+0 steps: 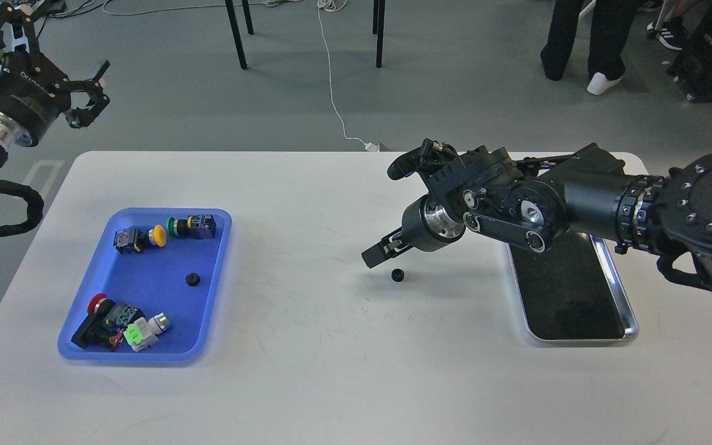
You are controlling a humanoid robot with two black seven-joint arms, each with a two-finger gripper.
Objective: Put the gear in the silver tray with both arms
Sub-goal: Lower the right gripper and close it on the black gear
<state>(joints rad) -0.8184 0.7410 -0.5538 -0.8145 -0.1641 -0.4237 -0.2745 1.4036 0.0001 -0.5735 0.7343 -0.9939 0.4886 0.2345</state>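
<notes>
1. Head view shows the right gripper [381, 253] low over the white table [343, 371], its dark fingers seen nearly end-on as one blunt black tip, so whether it is parted or closed cannot be told. It holds nothing that can be seen.
2. Just beside that tip, toward the near edge, a small black toothed gear [398, 275] lies on the bare tabletop, apart from the fingers.
3. Behind the gripper runs the right arm [578, 201]: a polished silver ring at the wrist, then matte black housings with round metal caps and a bolted disc-shaped joint at the frame's right edge.
4. Beneath that arm sits the silver tray [631, 321], rectangular with rounded corners, a shiny raised rim and a dark reflective bottom; its far end is hidden by the arm. No gear shows in its visible part.
5. Well to the left lies a blue tray [146, 355] of smooth plastic holding a second small black gear [193, 279], blocky push-button switches with yellow, green and red caps, and a lime-green part.
6. At the upper left the left gripper [53, 46] hangs clear beyond the table edge, its black claw fingers spread and empty, with a ribbed silver ring behind it.
</notes>
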